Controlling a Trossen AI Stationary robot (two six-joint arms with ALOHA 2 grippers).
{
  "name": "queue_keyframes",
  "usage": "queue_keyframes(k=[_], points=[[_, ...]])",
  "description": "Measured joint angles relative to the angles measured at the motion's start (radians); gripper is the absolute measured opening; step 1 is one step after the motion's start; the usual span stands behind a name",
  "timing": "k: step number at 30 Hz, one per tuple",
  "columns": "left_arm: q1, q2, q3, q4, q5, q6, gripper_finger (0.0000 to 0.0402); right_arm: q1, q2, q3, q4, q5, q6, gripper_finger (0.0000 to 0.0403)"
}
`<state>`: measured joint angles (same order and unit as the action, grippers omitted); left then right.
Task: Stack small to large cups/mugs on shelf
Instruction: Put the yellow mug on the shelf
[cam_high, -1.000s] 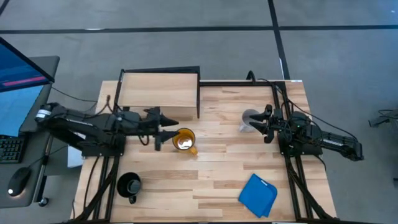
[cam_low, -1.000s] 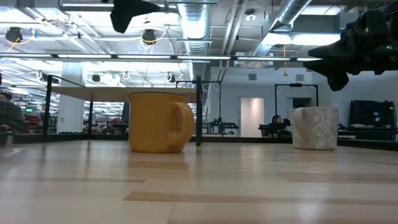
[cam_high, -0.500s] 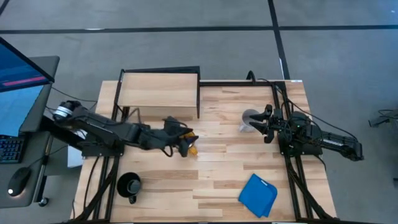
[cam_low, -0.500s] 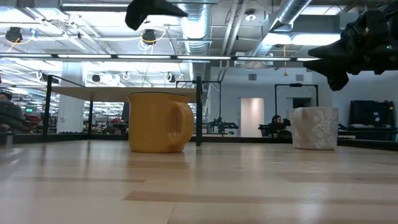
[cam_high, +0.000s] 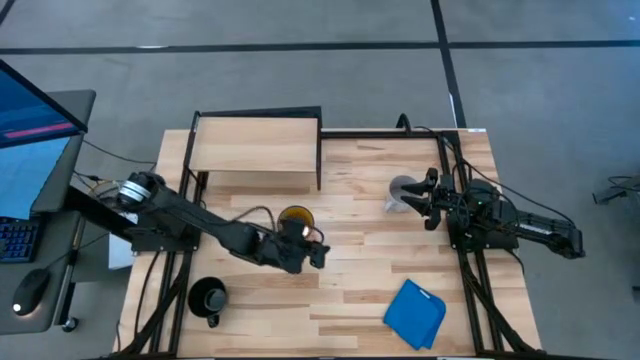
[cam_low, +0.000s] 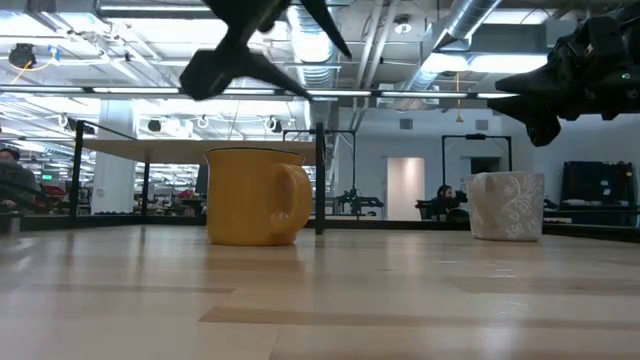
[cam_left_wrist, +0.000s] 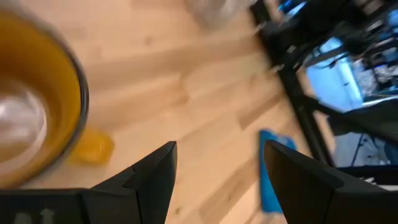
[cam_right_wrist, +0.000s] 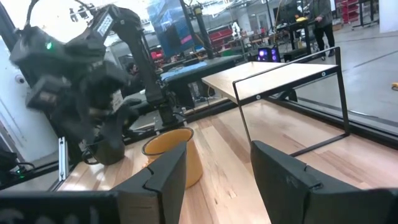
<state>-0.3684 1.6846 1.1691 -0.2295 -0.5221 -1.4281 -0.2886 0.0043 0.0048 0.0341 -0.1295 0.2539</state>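
Left pincer (cam_high: 318, 256) hangs partly open, empty, just past the yellow mug (cam_high: 296, 218) (right pincer (cam_high: 412, 198) likewise open).

Grey floor (cam_high: 300, 70) w/ dark seam lines round the slatted wood table (cam_high: 360, 290), desk w/ blue monitor (cam_high: 30, 150), keyboard & mouse at one side; behind: open workshop, ceiling ducts (cam_low: 320, 40), strip lights, white door (cam_low: 405, 187).

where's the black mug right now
In the high view, the black mug stands at the table's near-left corner, apart from the yellow mug.
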Motion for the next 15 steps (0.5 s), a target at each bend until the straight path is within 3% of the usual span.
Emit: queue_keyframes(k=[8,15], points=[[-0.008,0.101,0.038,-0.013,0.052,-0.123,0.0231,0.0,0.002,0.0,0.0,0.0,0.0,0.0201],[-0.003,0.102,0.039,-0.21,0.099,-0.267,0.0231,0.0,0.002,0.0,0.0,0.0,0.0,0.0201]])
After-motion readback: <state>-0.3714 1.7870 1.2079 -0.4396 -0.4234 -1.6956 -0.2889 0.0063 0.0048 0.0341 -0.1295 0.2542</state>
